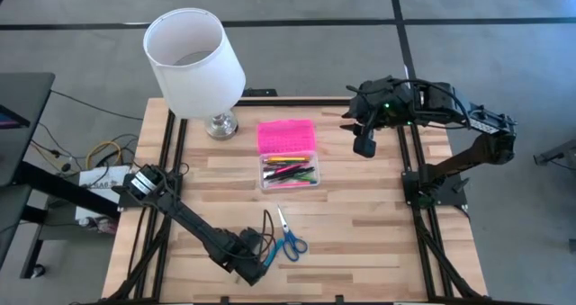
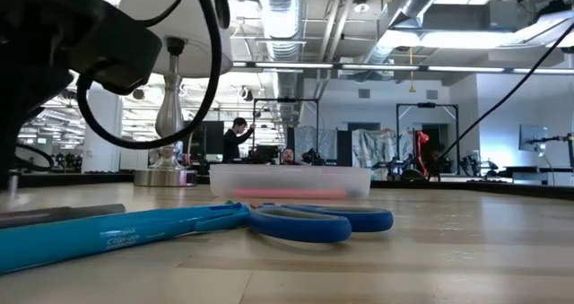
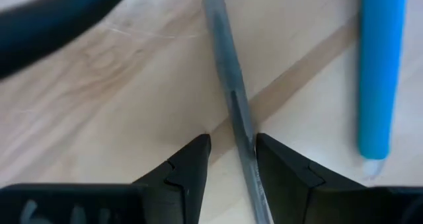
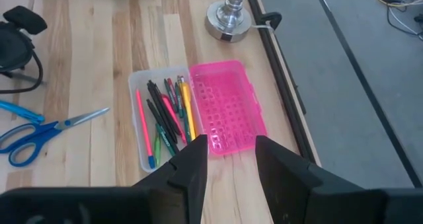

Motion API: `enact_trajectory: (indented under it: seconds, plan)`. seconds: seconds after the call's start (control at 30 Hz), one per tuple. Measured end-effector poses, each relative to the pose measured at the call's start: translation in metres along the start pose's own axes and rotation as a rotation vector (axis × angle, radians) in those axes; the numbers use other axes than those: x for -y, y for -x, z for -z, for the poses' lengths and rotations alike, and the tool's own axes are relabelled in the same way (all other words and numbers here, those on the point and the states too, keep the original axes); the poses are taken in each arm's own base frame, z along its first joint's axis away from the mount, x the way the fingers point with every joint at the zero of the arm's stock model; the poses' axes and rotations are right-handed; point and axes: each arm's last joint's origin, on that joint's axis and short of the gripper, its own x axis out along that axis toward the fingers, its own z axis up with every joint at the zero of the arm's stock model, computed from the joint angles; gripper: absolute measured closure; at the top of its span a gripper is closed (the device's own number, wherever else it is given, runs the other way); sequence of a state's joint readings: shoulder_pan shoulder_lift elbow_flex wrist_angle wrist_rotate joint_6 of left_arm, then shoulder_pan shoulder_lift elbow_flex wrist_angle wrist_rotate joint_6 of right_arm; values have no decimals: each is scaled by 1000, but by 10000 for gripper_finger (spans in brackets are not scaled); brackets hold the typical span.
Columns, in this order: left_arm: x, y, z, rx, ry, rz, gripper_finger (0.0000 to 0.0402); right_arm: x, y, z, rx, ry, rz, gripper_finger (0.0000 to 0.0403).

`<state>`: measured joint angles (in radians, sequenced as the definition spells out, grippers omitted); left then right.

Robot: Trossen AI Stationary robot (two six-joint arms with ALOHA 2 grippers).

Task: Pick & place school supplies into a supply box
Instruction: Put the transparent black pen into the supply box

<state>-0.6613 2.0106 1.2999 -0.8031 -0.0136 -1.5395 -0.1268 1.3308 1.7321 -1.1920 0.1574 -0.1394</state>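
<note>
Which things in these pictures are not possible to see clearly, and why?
- Thin grey pen: left wrist view, lower end hidden between the left gripper fingers; contact unclear.
- Clear plastic box: low view, contents blurred.
- Blue pen: top cut by the edge.

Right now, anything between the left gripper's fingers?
Yes. In the left wrist view a thin dark pen lies on the wooden table and runs between the left gripper fingers, close to one. A blue pen lies off to the side.

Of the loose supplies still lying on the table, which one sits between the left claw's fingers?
The thin dark pen, lying between the left claw's fingers; the blue pen and the scissors lie off to the side.
</note>
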Motion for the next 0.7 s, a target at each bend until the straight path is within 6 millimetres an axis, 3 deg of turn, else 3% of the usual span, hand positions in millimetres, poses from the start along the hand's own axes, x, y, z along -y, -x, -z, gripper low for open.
enact_trajectory:
  seconds: [0.47,0.7]
  plan:
    - [-13,1,-6,-12,-172,-134,276,0,0,1,-7,-12,-1,281]
    - [-11,-1,-7,-20,-160,-100,325,0,0,1,-8,-15,-1,281]
